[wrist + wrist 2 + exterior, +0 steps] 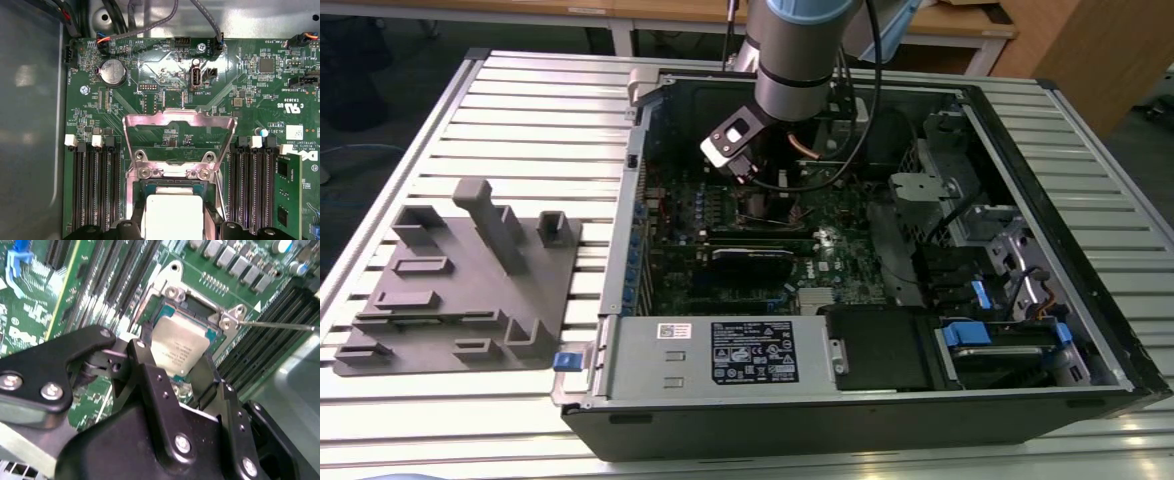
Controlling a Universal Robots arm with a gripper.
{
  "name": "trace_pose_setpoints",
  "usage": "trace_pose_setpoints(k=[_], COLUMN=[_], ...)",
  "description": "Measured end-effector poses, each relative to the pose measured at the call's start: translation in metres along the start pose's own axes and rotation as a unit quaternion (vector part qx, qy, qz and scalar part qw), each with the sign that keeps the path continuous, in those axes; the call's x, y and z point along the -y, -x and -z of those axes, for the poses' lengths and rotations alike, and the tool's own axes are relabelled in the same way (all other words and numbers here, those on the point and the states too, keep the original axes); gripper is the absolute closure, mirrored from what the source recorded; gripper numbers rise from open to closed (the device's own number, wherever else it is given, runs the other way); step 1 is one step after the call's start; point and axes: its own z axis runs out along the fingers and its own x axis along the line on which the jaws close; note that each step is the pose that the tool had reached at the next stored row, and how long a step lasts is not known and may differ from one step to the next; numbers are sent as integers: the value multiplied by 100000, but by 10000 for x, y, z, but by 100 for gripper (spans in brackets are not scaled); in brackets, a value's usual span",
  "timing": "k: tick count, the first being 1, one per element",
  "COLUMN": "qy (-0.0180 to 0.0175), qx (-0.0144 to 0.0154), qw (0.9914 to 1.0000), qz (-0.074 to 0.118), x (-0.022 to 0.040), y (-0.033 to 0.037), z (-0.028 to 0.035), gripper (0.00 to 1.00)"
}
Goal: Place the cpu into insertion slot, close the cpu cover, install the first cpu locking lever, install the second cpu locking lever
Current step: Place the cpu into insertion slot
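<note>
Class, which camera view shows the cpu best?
The second wrist view: the cpu shows most of its silver top, close up. The first wrist view catches part of that top at the picture's edge; in the exterior view the arm stands over that spot.

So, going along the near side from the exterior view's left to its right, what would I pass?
Grey moulded fixture → blue tab → labelled metal box → blue drive clip.
</note>
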Motion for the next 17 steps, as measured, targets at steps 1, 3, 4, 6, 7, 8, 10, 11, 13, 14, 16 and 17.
trace_pose_setpoints(k=[1,3,4,6,7,8,10,11,13,14,16,17], qy=[-3,-1,-1,5,2,4,4,4,4,4,5,12], qx=[3,2,4,-3,-2,-6,-4,-3,-4,-4,-4,-16], qw=[100000,100000,100000,100000,100000,100000,100000,100000,100000,100000,100000,100000], qz=[-1,-2,-1,-2,0,-2,-1,-2,0,-1,2,-1], x=[0,0,0,0,0,0,0,0,0,0,0,0], y=[0,0,0,0,0,0,0,0,0,0,0,-1], z=[0,-1,-1,-1,-1,-1,-1,-1,-2,-2,-2,-2], gripper=[46,46,46,46,46,46,46,46,46,46,46,46])
